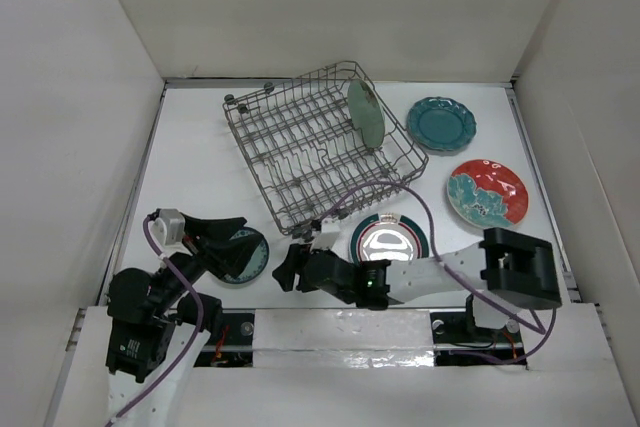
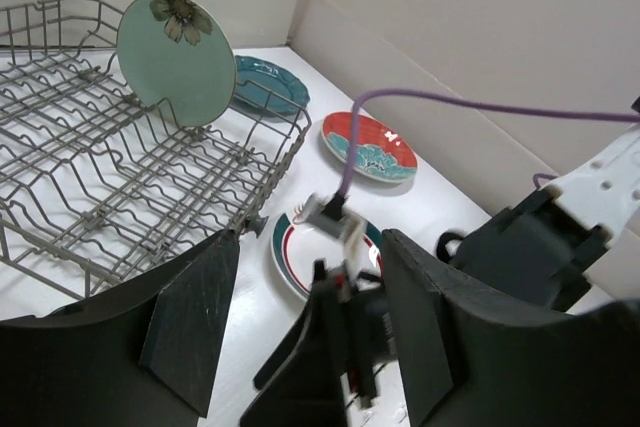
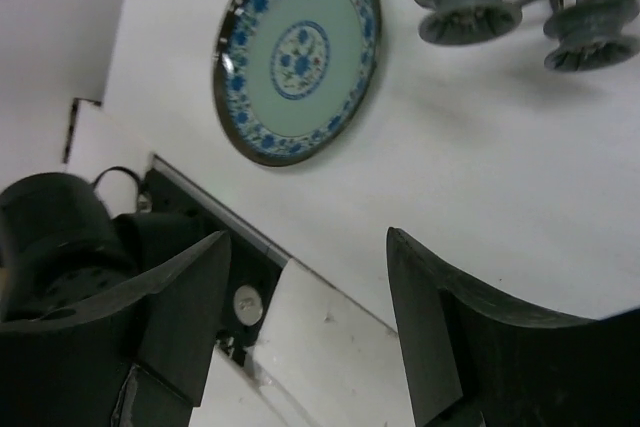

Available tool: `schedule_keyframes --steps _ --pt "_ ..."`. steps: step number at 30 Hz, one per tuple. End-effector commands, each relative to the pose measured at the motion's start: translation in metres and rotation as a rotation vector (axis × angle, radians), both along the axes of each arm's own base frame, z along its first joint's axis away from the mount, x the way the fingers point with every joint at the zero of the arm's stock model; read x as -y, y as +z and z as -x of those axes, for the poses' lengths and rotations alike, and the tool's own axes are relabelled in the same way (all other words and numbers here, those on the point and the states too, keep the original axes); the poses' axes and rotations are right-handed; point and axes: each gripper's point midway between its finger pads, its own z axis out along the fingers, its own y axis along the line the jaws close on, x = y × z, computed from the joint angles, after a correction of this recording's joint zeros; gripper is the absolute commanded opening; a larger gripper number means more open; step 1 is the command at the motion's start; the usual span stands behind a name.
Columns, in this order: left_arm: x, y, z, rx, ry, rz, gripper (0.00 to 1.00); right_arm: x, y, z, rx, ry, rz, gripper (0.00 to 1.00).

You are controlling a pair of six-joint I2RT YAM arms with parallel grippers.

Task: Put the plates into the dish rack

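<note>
The grey wire dish rack [image 1: 300,152] stands at the middle back, with the pale green plate [image 1: 365,114] upright in its right end. The scalloped teal plate [image 1: 441,124] and the red-and-teal floral plate [image 1: 486,193] lie flat to its right. The ringed white plate [image 1: 388,240] lies in front of the rack, partly under my right arm. The small patterned plate [image 1: 252,257] lies flat at the front left, also in the right wrist view [image 3: 297,54]. My left gripper [image 1: 238,237] hovers over it, open and empty. My right gripper [image 1: 285,269] is open and empty just to its right.
White walls enclose the table on three sides. The rack's black wheels [image 3: 470,2] sit close to the small plate. My right arm's purple cable [image 2: 450,102] arcs over the ringed plate [image 2: 295,247]. The table's front edge and the arm bases [image 1: 140,332] are right behind the grippers.
</note>
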Motion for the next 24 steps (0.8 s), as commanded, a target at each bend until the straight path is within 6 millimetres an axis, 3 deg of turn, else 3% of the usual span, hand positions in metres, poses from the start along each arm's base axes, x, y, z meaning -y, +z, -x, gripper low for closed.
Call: schedule_keyframes --steps 1,8,9,14,24 --pt "-0.001 0.018 0.013 0.065 -0.018 0.037 0.55 -0.031 0.011 -0.011 -0.059 -0.126 -0.142 0.69" --pt "-0.002 0.021 0.013 0.103 -0.014 0.029 0.54 -0.059 -0.026 -0.018 -0.121 -0.169 -0.121 0.65" --pt "-0.001 0.021 0.012 0.102 -0.014 0.029 0.54 -0.061 -0.038 -0.018 -0.127 -0.172 -0.102 0.64" --pt "-0.004 0.025 0.02 0.141 -0.014 0.039 0.53 -0.074 -0.048 -0.028 -0.143 -0.212 -0.112 0.57" --pt "-0.004 0.027 0.019 0.151 -0.013 0.037 0.53 -0.07 -0.091 -0.044 -0.206 -0.269 -0.068 0.31"
